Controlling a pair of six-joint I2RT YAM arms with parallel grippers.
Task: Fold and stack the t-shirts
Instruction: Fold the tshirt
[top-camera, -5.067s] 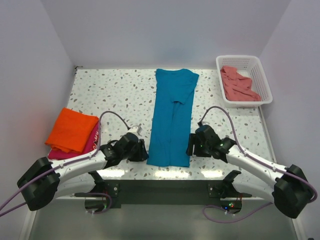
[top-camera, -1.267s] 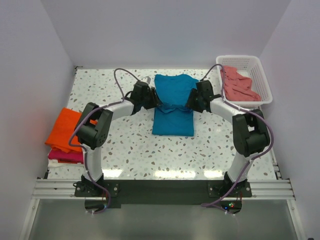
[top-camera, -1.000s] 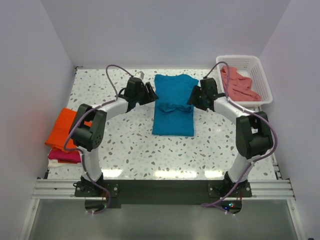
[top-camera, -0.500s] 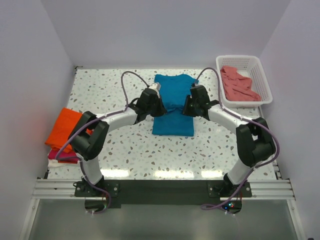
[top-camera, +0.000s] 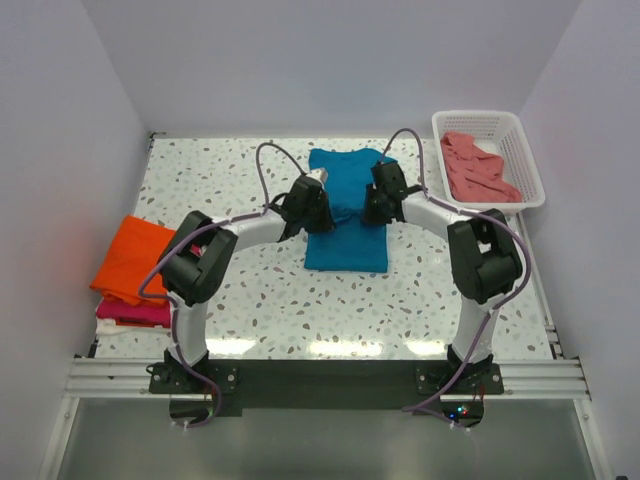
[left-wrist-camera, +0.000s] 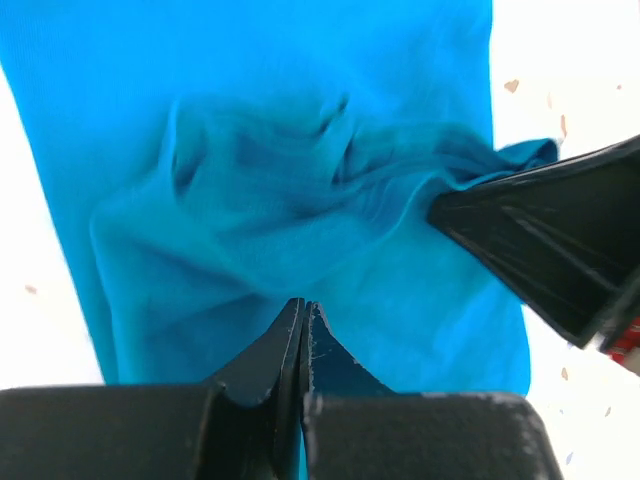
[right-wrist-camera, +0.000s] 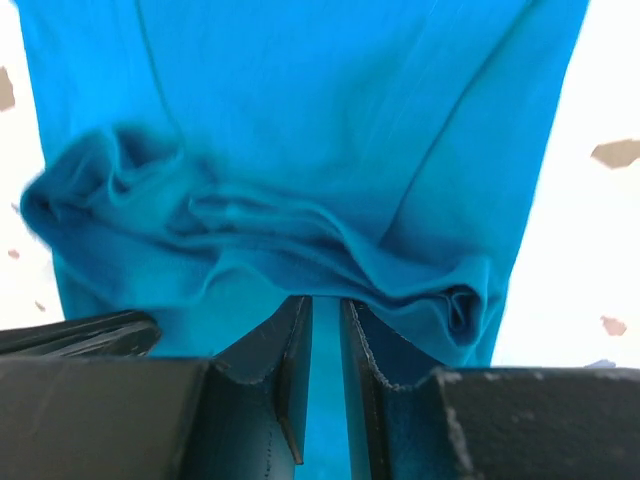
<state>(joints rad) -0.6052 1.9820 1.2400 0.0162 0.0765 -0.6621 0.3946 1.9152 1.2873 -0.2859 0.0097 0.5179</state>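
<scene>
The teal-blue t-shirt (top-camera: 346, 235) lies at the table's middle, its near third folded up, with a crumpled ridge (left-wrist-camera: 300, 170) across it. My left gripper (top-camera: 319, 206) is shut and empty, its tips (left-wrist-camera: 303, 305) over the shirt's left side, just short of the ridge. My right gripper (top-camera: 373, 203) is over the shirt's right side, its jaws a narrow gap apart (right-wrist-camera: 327, 300), with nothing pinched, at the ridge (right-wrist-camera: 300, 240). The orange t-shirt (top-camera: 132, 258) lies folded on the magenta-red one (top-camera: 130, 311) at the left edge. The salmon-pink t-shirt (top-camera: 476, 166) lies bunched in the basket.
The white lattice basket (top-camera: 523, 150) stands at the back right corner. The right gripper's finger (left-wrist-camera: 545, 250) shows in the left wrist view. The left gripper's finger (right-wrist-camera: 80, 333) shows in the right wrist view. White walls close the table on three sides.
The shirt's near third has been folded up over its middle. Both grippers let go, drew outward, then came back in onto the crumpled ridge, closer together than half a second ago.
</scene>
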